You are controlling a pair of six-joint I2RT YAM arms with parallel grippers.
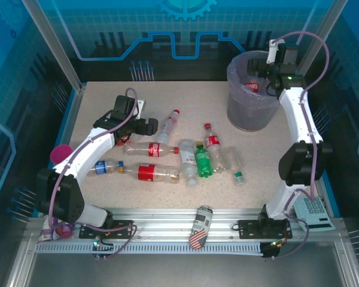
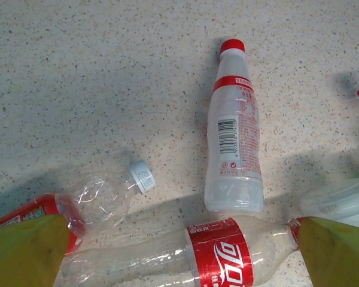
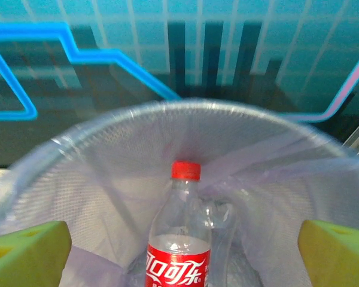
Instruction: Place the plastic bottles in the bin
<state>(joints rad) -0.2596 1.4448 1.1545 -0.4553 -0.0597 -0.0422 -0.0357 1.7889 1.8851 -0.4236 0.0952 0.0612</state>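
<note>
Right gripper (image 3: 179, 263): over the mouth of the bin (image 3: 78, 179); fingers (image 3: 27, 251) spread wide, touching nothing.
Bin location: far right of the table (image 1: 107, 95), about 1 o'clock from its centre in the top view.
Binned bottle (image 3: 178, 239): red cap, red label, roughly upright inside the lavender liner; between the right fingers but clear of both.
Left gripper (image 1: 148, 125): well above the table at about 10 o'clock from centre; fingers (image 2: 24, 251) spread wide, nothing pinched.
Red-labelled bottle (image 2: 218, 257): clear, lying crosswise below the left fingertips; not in contact.
White bottle (image 2: 233, 131): red cap pointing to 12 o'clock in the left wrist view, lying flat, base just beside the red-labelled bottle.
Crushed clear bottle (image 2: 107, 194): white cap, flat, at 9 o'clock from the white bottle's base.
Green bottle (image 1: 202, 160): flat at table centre, amid other loose bottles.
Printed can (image 1: 200, 226): on the near rail, 6 o'clock.
Pink cup (image 1: 61, 153): left table edge, 9 o'clock.
</note>
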